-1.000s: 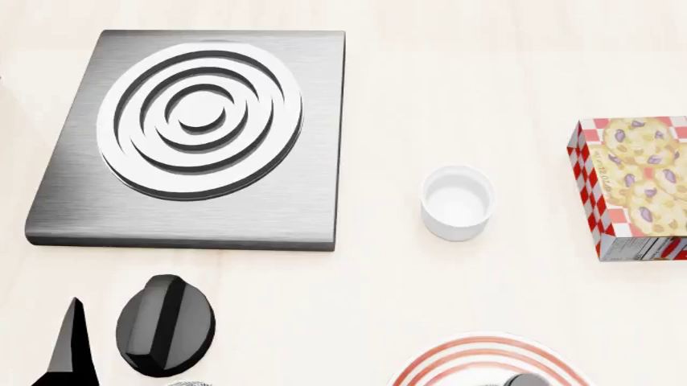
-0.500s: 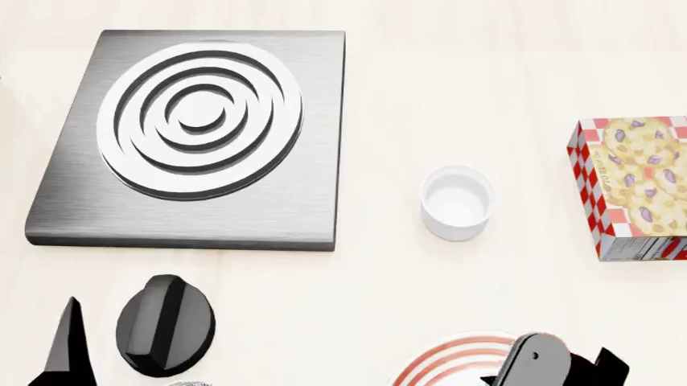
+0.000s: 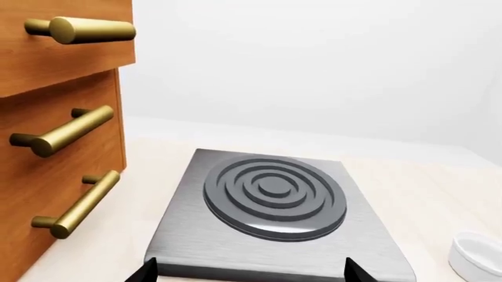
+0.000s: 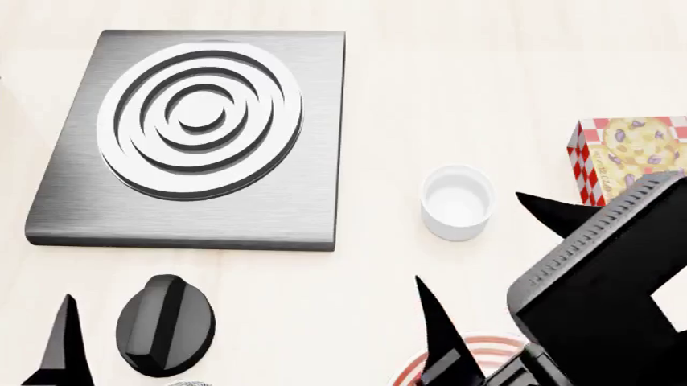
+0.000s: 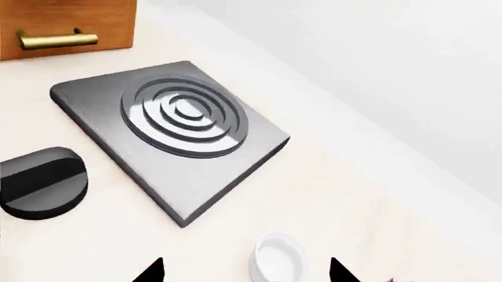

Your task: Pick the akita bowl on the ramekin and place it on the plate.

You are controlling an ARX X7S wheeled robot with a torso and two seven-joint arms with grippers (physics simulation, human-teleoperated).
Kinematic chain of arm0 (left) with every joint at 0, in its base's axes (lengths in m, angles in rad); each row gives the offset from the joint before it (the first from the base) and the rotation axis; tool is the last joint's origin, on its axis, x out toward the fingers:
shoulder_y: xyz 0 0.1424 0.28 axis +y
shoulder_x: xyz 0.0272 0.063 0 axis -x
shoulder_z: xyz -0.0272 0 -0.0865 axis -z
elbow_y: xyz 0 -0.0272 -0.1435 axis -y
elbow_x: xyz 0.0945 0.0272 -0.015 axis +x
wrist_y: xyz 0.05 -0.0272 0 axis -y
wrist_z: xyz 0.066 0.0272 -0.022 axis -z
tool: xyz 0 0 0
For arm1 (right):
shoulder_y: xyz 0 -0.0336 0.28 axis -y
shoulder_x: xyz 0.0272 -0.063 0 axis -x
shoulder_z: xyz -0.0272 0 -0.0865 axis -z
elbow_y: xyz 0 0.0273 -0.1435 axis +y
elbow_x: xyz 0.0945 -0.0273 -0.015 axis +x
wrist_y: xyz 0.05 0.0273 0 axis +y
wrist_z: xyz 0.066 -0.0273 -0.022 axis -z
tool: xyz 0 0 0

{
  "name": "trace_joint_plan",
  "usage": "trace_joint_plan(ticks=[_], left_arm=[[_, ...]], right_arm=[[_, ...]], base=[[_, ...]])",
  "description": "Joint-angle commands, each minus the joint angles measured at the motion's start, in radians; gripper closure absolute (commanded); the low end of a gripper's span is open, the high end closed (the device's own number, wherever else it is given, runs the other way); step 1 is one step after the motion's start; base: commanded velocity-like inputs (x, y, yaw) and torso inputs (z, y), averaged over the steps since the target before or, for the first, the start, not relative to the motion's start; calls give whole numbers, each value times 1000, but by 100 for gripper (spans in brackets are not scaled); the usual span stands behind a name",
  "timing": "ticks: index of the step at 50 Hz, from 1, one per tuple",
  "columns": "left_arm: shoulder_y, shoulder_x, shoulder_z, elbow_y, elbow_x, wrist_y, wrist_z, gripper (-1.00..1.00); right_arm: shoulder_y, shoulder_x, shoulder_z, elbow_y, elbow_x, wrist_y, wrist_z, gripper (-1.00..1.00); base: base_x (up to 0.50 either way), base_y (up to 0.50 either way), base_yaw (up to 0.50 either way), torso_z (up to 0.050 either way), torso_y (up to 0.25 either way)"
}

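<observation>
I see the right gripper [image 4: 483, 257] above the near right part of the table, its two black fingers spread wide apart and holding nothing. The ramekin [image 4: 458, 203] stands empty on the table, between the grey stove plate [image 4: 193, 137] and the cookie box [image 4: 633, 153]. The plate [image 4: 413, 366] lies at the near edge, mostly hidden under my right arm. The akita bowl is only just visible at the bottom edge of the head view. The left gripper [image 3: 249, 271] is also open, near the black knob [image 4: 164, 324].

No text, label or number can be read on anything in view.
</observation>
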Motion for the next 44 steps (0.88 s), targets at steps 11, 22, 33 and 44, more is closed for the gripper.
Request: trace_joint_plan(ticks=[11, 22, 33, 44], left_arm=[[3, -8, -4, 7, -6, 4, -6, -100], [4, -11, -3, 6, -3, 9, -9, -100], [2, -14, -3, 6, -6, 10, -11, -100], [1, -18, -3, 6, -4, 14, -12, -100]], right_arm=[[-117, -144, 154, 103, -63, -257, 143, -100], [-155, -225, 182, 146, -138, -353, 181, -100], [-178, -260, 227, 161, -181, -423, 213, -100], [-194, -290, 245, 161, -226, -476, 226, -100]], base=[[0, 0, 0, 0, 0], [0, 0, 0, 0, 0], [0, 0, 0, 0, 0], [0, 0, 0, 0, 0]])
